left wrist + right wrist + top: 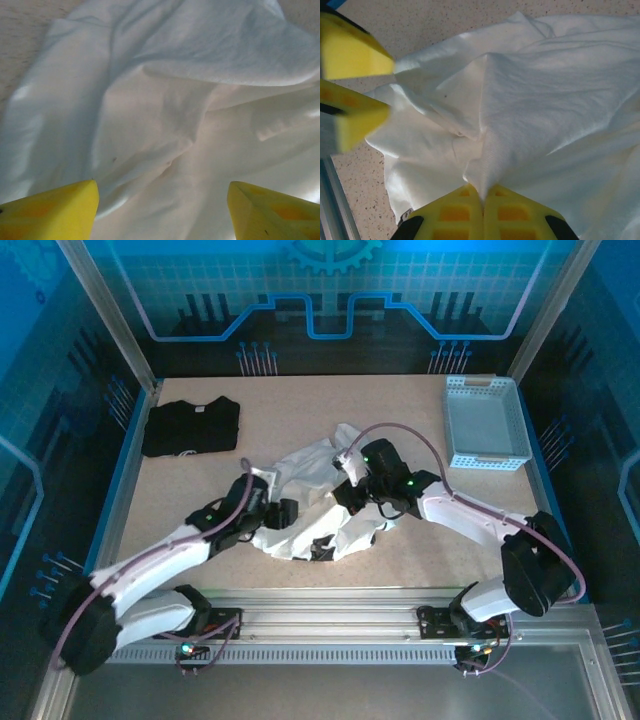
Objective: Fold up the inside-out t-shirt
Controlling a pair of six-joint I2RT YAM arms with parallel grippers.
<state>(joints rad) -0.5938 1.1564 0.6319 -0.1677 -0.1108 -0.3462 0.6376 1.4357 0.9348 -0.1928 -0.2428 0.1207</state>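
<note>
The inside-out t-shirt point(310, 525) lies crumpled in white folds at the middle of the table, near the front. My right gripper point(482, 192) is shut on a pinched ridge of the inside-out t-shirt point(530, 100), and the cloth fans out from its yellow fingertips. In the top view the right gripper point(347, 500) sits over the heap's right part. My left gripper point(162, 200) stands open just above the white cloth point(175, 100) with nothing between its fingers. It is at the heap's left side point(287, 512), and its yellow fingers point(350, 50) appear spread apart in the right wrist view.
A folded black t-shirt point(190, 426) lies at the back left of the table. A pale blue mesh basket point(486, 423) stands at the back right. The speckled tabletop point(300, 400) ends in a metal rail at the front.
</note>
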